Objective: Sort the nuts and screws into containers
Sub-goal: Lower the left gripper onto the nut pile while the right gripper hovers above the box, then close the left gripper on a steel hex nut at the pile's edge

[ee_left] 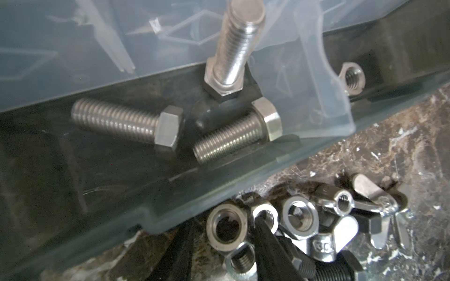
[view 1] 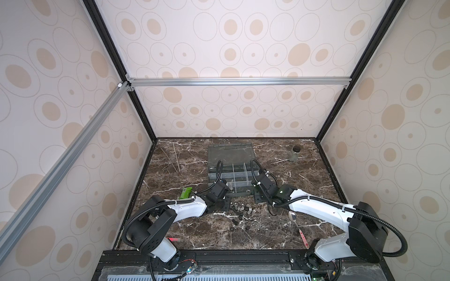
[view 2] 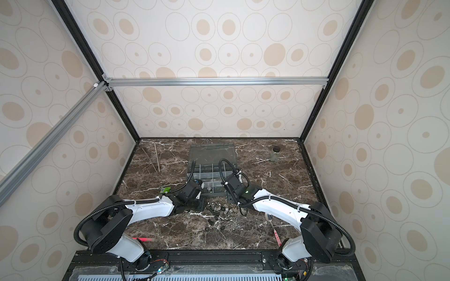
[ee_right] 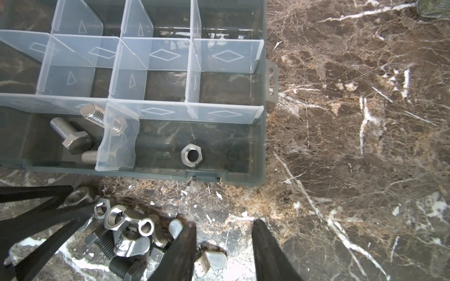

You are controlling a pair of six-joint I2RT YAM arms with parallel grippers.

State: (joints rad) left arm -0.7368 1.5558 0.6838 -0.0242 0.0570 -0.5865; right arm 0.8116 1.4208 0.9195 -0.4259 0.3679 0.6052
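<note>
Resting in containers [ee_right: 264, 126]: three screws [ee_right: 73, 138], one nut [ee_right: 191, 155]; right pincer [ee_right: 224, 222] spread, left pincer [ee_right: 82, 198] unclear.

Cream walls [view 1: 243, 36], tan ovals — aluminium rail [view 1: 238, 81] — brown marble tabletop [view 1: 304, 185].

The organizer box [view 1: 237, 175] sits mid-table, its lid [view 1: 231, 154] lying open flat behind it. In its front row, three screws [ee_right: 70, 138] share one compartment, one of them propped against the divider. A lone nut [ee_right: 192, 155] lies in the next compartment, toward the box's right end. Just before the box, a heap of nuts and screws [view 1: 243, 210] lies on the table. A spoon [view 1: 292, 216] lies right of the heap. A jar [view 1: 294, 155] stands back right, and thin sticks [view 1: 175, 158] lie back left.
</note>
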